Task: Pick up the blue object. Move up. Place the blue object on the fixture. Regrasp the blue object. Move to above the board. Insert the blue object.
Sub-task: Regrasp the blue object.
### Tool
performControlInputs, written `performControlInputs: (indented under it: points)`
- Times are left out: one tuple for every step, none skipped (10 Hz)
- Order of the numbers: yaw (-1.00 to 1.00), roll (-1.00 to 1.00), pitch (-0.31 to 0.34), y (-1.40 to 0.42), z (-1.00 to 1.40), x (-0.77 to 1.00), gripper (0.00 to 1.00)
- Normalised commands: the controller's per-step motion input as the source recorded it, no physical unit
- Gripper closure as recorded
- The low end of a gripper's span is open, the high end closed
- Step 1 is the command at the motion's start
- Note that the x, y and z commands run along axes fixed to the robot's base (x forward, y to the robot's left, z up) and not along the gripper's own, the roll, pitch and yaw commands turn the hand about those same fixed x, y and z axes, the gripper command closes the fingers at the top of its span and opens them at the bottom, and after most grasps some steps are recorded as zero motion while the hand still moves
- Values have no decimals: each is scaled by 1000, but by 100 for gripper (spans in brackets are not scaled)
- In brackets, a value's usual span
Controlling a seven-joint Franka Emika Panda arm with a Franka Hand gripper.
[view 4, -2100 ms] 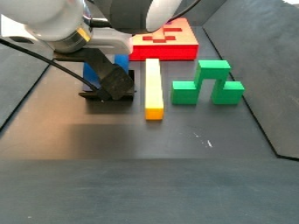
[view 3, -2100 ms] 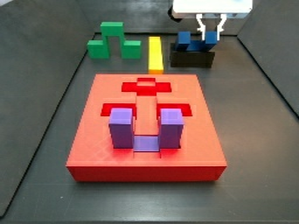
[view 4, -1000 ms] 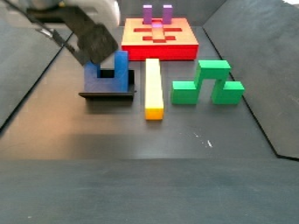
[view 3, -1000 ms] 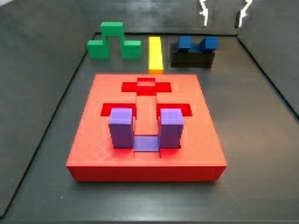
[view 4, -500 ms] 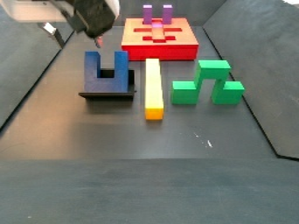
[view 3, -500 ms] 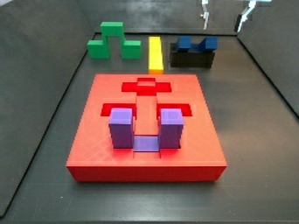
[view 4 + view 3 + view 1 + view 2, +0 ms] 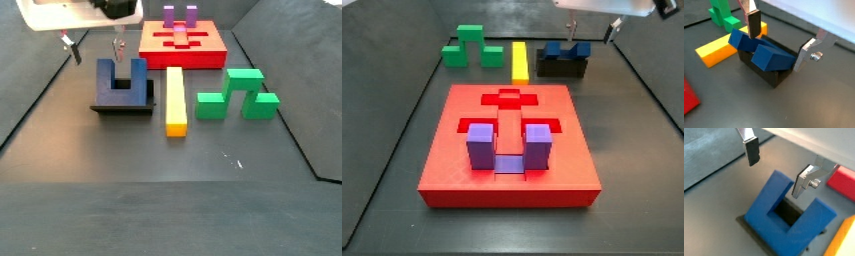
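We saw the board (image 7: 509, 140) lying in the middle of the floor with a purple block (image 7: 509, 146) seated in its recess. Beyond it, the blue object (image 7: 122, 78) sat in the fixture (image 7: 123, 104), prongs up, just beside the yellow bar (image 7: 174, 97) and near the green block (image 7: 469, 46). The gripper (image 7: 777, 170) hovered above the blue object, jaws spread wide and holding nothing.

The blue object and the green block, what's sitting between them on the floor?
The yellow bar lies between the blue object, which sits in the fixture, and the green block, clearest in a side view. The gripper hangs open above the blue object.
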Motion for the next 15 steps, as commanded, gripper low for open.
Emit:
performControlInputs:
  points:
    - [57,1000,0,-54,-169,-223,0]
    - [57,1000,0,-51,-169,-231,0]
    - [57,1000,0,-46,-143,-263,0]
    - [54,1000,0,-34,-103,-257,0]
    - [54,1000,0,-23,-46,-229,0]
    - [74,1000,0,-29,0,-120,0]
    - [154,1000,9,-123,37,77,0]
    - [246,863,114,-197,249,477,0]
    - [251,800,126,-206,214,551,0]
    - [237,677,46,-189,117,574,0]
    - [214,726,69,-137,0,483,0]
    - [169,649,57,-114,0,366,0]
    - [149,660,63,-109,0,434,0]
    - [100,660,54,-117,0,589,0]
    - [11,626,77,-111,0,580,0]
